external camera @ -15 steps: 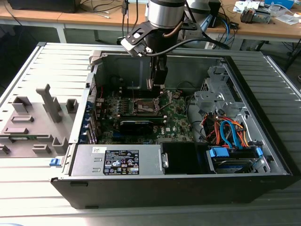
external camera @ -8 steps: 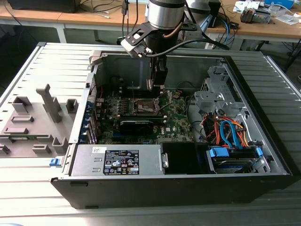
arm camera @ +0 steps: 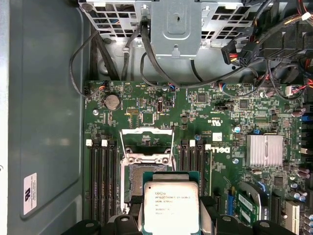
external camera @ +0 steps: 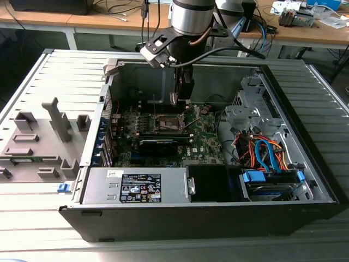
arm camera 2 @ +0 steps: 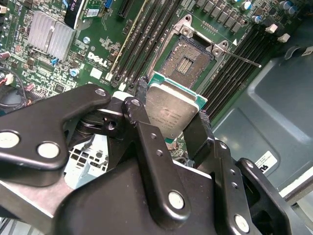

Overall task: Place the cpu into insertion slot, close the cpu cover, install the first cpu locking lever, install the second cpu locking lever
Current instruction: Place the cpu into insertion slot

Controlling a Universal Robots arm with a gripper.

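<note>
My gripper [arm camera 2: 172, 102] is shut on the cpu [arm camera 2: 171, 111], a flat square chip with a silver-grey top and a green edge, held by two opposite sides. In both wrist views the cpu [arm camera: 171, 205] hangs above the green motherboard [arm camera: 225, 117], close to the insertion slot [arm camera 2: 188, 61] and apart from it. The slot [arm camera: 131, 182] lies open with its dark contact field showing, partly covered by the chip. The cpu cover [arm camera: 146, 142] stands swung back at the slot's far side. A thin locking lever [arm camera 2: 240, 58] sticks out beside the slot. In the exterior view the gripper [external camera: 180, 99] hovers over the slot [external camera: 166, 123].
Black memory slots [arm camera: 102, 181] flank the socket on both sides. A finned heatsink [arm camera: 264, 149] and a long black card [external camera: 158, 144] sit nearby. The case walls [external camera: 180, 73], a drive cage [arm camera: 173, 22] with cables and a power supply [external camera: 136, 185] bound the board.
</note>
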